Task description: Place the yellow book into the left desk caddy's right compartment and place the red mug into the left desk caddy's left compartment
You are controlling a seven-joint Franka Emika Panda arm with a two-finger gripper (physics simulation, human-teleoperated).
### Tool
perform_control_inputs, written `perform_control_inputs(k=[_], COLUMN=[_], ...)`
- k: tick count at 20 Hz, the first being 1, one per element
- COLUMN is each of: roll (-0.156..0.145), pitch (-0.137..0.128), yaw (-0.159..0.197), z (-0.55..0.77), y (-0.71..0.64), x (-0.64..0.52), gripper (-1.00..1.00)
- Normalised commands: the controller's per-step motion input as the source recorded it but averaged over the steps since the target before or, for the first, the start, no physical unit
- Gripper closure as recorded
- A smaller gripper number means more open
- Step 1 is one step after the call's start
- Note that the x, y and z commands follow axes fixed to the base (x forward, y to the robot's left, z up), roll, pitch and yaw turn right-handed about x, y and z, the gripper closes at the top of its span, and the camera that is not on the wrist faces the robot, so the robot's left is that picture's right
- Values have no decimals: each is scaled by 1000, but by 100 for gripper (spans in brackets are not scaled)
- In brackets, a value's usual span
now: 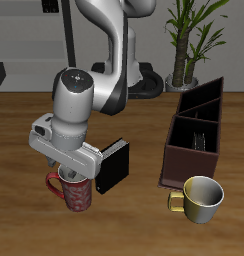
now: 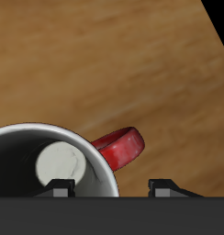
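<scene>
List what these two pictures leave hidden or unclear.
- Gripper: exterior view, only the fingertips show below the hand; wrist view shows only the fingertips, one on each side of the red mug rim, so a grip cannot be confirmed.
- Red mug: exterior view, the arm hides its top; wrist view, the frame edge cuts it off.
- Yellow book: not identifiable; only a black book shows.
- Left desk caddy: compartments too small and dark to read contents.

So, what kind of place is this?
Probably a simulated study or office: a wooden table with a desk caddy, a black book, two mugs, and a potted plant behind.
</scene>
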Motion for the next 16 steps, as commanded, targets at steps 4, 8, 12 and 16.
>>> perform_control_inputs(k=[4,8,12,16], roll=[15,6,-19,-18], pitch=[-11,-30,-46,-50], yaw=[-22,-25,-10,-15], z=[76,245,372,523], y=[21,-8,-61,-50], x=[2,-56,-67,-196], gripper=[100,100,100,100])
